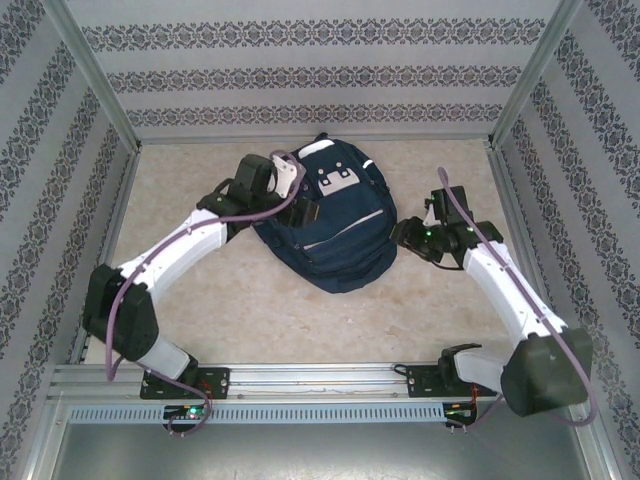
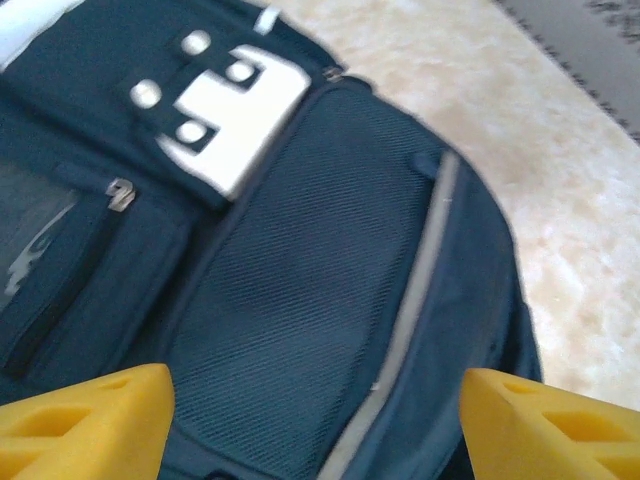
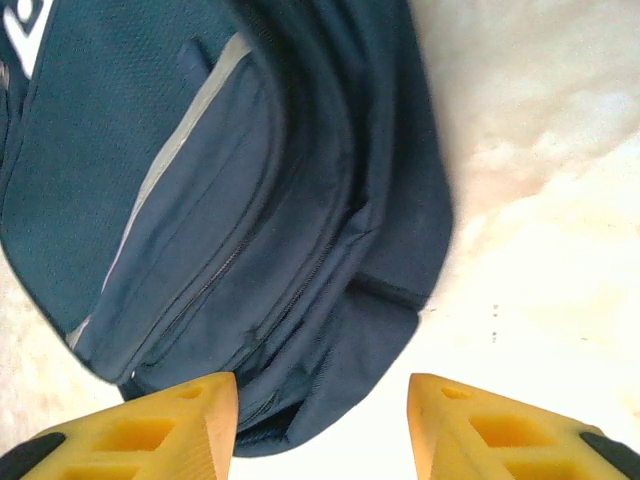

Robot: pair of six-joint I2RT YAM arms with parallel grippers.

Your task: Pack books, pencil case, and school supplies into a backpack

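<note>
Hovering over backpack: L gripper jaws wide, empty; R gripper half open, empty, by its edge.

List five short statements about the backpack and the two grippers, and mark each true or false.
1. The backpack lies flat on the table. True.
2. The left gripper is clamped on a pen. False: it is open above the backpack, with nothing held.
3. The right gripper is at the backpack's right-hand edge. True.
4. The backpack stands upright against the back wall. False: it lies near the middle of the table, apart from the walls.
5. The backpack has a white patch with round studs. True.
</note>
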